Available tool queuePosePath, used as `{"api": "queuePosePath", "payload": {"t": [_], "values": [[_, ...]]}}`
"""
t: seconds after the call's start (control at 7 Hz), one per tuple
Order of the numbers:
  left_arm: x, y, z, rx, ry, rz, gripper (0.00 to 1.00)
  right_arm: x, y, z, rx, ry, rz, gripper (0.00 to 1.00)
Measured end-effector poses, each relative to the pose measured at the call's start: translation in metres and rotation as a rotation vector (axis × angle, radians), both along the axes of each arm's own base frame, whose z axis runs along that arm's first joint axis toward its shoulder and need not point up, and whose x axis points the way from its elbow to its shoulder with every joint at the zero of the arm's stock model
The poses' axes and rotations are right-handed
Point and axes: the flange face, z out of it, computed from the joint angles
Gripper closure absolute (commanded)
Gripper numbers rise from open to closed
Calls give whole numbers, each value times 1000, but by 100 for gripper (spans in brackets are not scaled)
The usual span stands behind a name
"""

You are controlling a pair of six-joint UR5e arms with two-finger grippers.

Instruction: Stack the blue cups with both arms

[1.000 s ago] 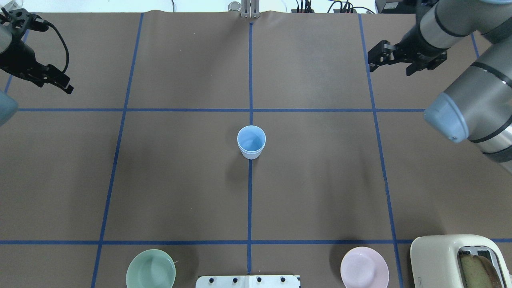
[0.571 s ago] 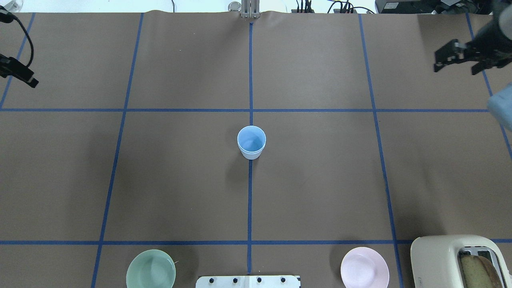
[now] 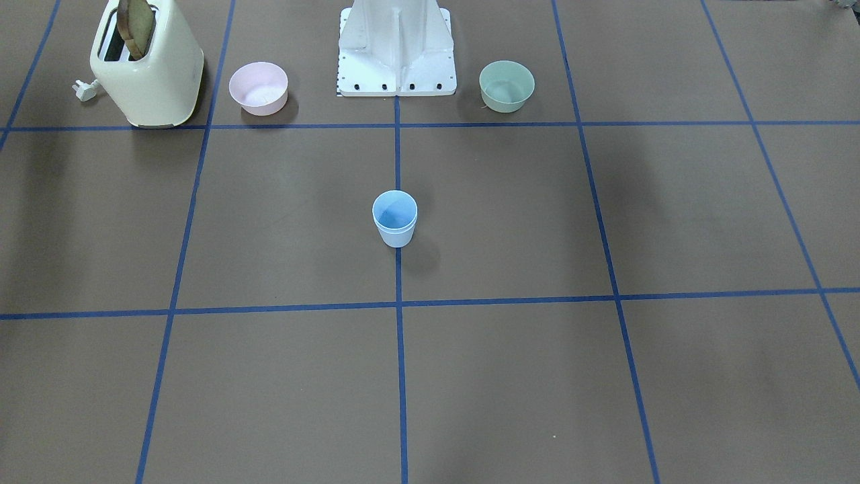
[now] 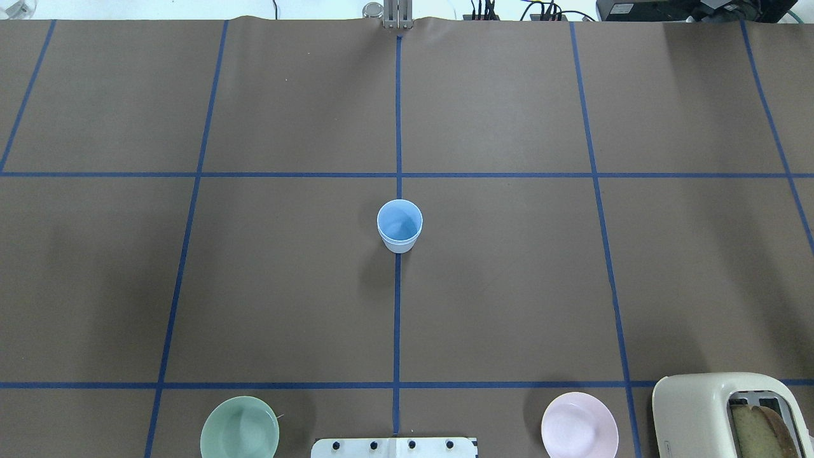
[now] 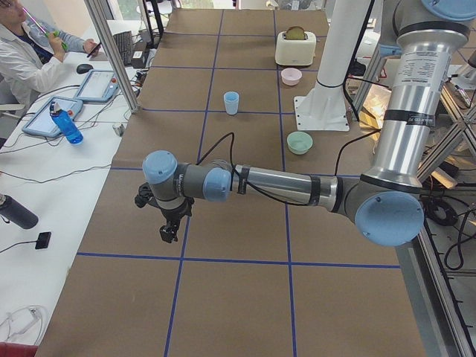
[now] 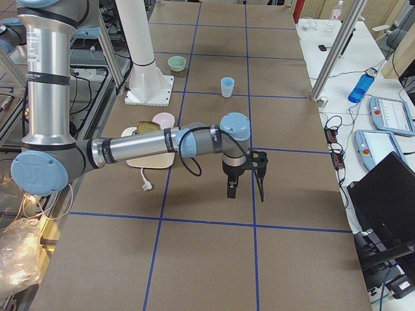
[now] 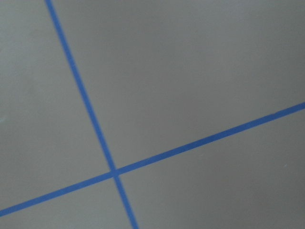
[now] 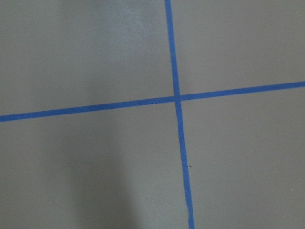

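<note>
Change: a second ago both black two-finger grippers showed at the far corners of the overhead view; now neither arm is in it, and the cups have not shifted.
Cups: the small light blue tapered plastic cups stand upright on the centre tape line in mid-table, with a doubled rim that suggests one is nested in the other.
Meaning: the stack looks made, and the arms appear to be pulling clear, so little or nothing seems left to do.
Left gripper: hangs above the mat near the table's left end, well apart from the cups; it holds nothing, but its jaw opening cannot be told from this side view.
Right gripper: likewise at the right end, empty, its opening not judged.
Surface: brown mat gridded with blue tape; a pale green bowl, pink bowl and cream toaster holding bread sit by the white base mount.
Room: a seated operator in a white coat and a blue bottle are at a side desk.
</note>
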Motion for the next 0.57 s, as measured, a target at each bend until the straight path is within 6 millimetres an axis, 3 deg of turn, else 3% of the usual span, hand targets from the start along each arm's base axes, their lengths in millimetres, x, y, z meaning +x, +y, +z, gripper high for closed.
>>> {"api": "queuePosePath", "payload": {"t": [0.29,0.57], "values": [[-16,30,32,-49,8,-18,1,14,24,18,-26,1,14,0],[-16,44,44,-82,30,-24,1,19,32,23,-20,4,5,0]]}}
